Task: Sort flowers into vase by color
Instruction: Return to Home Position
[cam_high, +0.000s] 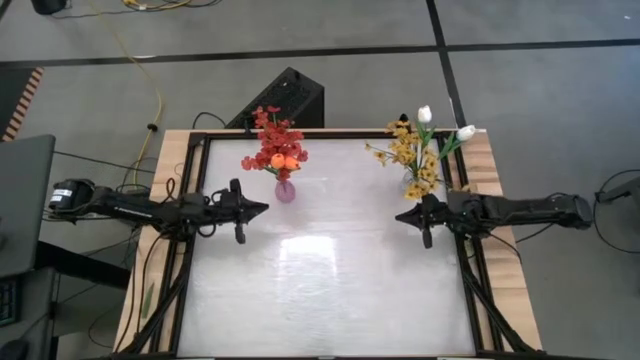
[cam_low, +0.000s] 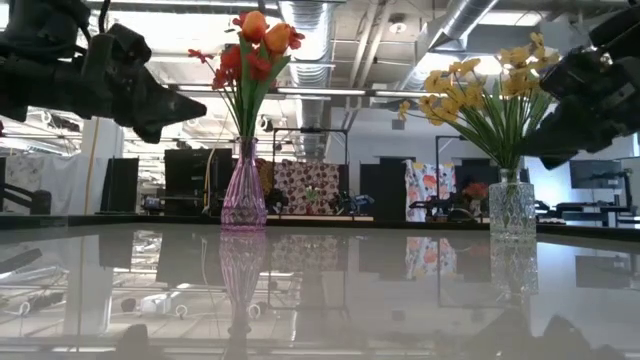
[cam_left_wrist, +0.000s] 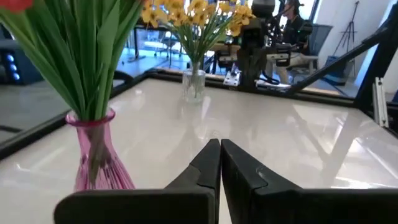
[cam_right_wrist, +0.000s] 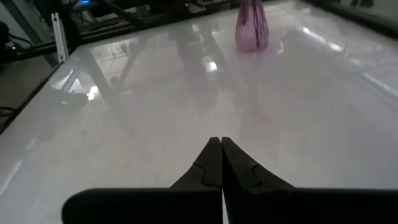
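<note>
Left gripper (cam_left_wrist: 219, 144): you see dark tapered fingers pressed together, empty, above the table's left side.
Right gripper (cam_right_wrist: 221, 142): fingers likewise together, empty, at the right side.
Table (cam_high: 330, 290): glossy white top, dark frame; your middle span lies open.
Pink vase (cam_high: 285, 190): ribbed glass holding red sprays (cam_high: 268, 135) and orange tulips (cam_high: 284, 160), just beyond the left gripper.
Clear vase (cam_low: 512, 205): cut glass holding yellow sprays (cam_high: 405, 150) and white tulips (cam_high: 425, 114), near the right gripper, by the far edge.

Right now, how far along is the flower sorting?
Sorting looks done: red sprays and orange tulips stand in the pink vase, yellow sprays and white tulips in the clear vase. I see no loose stems on the table. Nothing is in hand: the left gripper near the pink vase and the right gripper near the clear vase are both shut and empty. Probably only parking the arms remains.
</note>
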